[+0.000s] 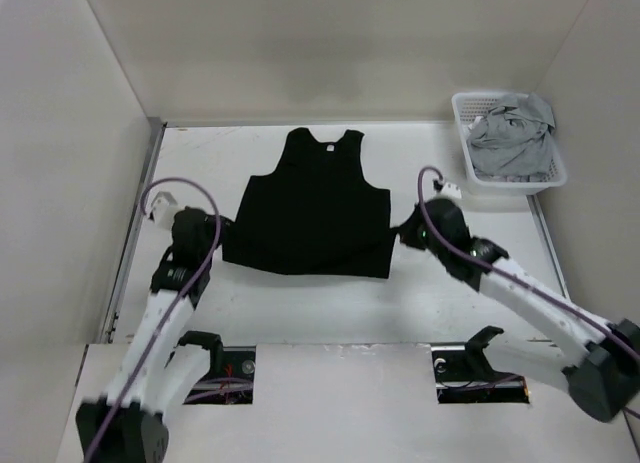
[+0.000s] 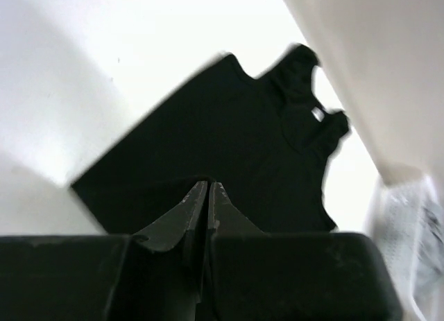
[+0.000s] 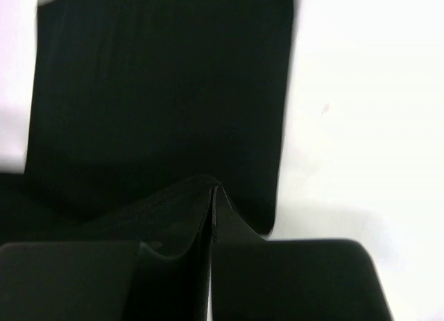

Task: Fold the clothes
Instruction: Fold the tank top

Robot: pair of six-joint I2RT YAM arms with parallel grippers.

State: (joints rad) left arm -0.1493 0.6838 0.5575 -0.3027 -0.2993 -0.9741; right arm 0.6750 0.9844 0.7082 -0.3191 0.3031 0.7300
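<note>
Slippage is the main worry. Both hands are moving fast above the counter at the sides of the clothes (image 1: 310,213), the left hand (image 2: 208,186) at the left edge and the right hand (image 3: 211,189) at the right edge. Each has its fingers pressed together, and neither wrist view shows how much fabric is caught between them. With only a thin pinch, or none, a lift would probably drop that corner and the fold would skew or bunch. Uneven pulling could also drag the whole piece across the counter (image 1: 300,313) instead of folding it.

The clothes are spread mid-counter with their near part held up by both hands, neck toward the far wall and hem toward the arms. White counter shows on both sides and between hem and arm bases, while the far wall stands near the neck. A basket (image 1: 465,133) holding a grey garment (image 1: 510,138) sits in the far right corner, well apart from the black fabric.
</note>
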